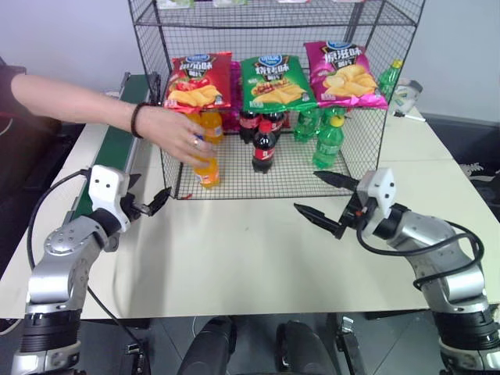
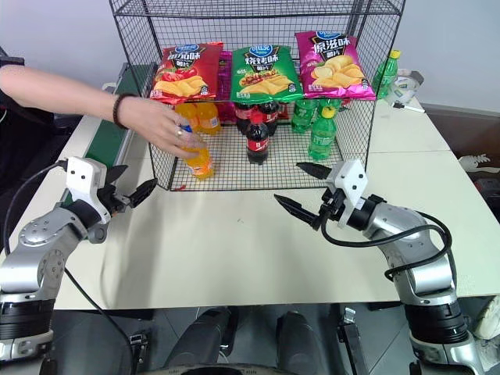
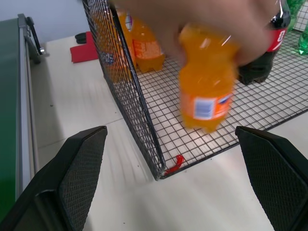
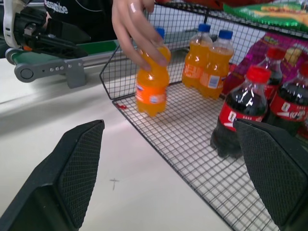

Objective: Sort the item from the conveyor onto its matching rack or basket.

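A person's hand [image 1: 173,131] grips the item, a small orange soda bottle [image 1: 207,166] with a blue cap, at the front left corner of the black wire rack's [image 1: 234,186] lowest tier. Whether its base rests on the grid I cannot tell. The bottle [image 4: 151,91] is seen closer in the left wrist view. My left gripper [image 1: 150,192] hovers open over the table just left of the rack, nothing between its fingers. My right gripper [image 1: 305,190] hangs open in front of the rack's right half, also empty. The green conveyor [image 1: 116,148] runs along the table's left side.
Two more orange bottles [image 4: 209,67] stand further back in the same tier, with cola bottles [image 1: 263,148] in the middle and green bottles [image 1: 328,144] to the right. Chip bags [image 1: 273,82] lie on the tier above. The person's arm reaches across the conveyor.
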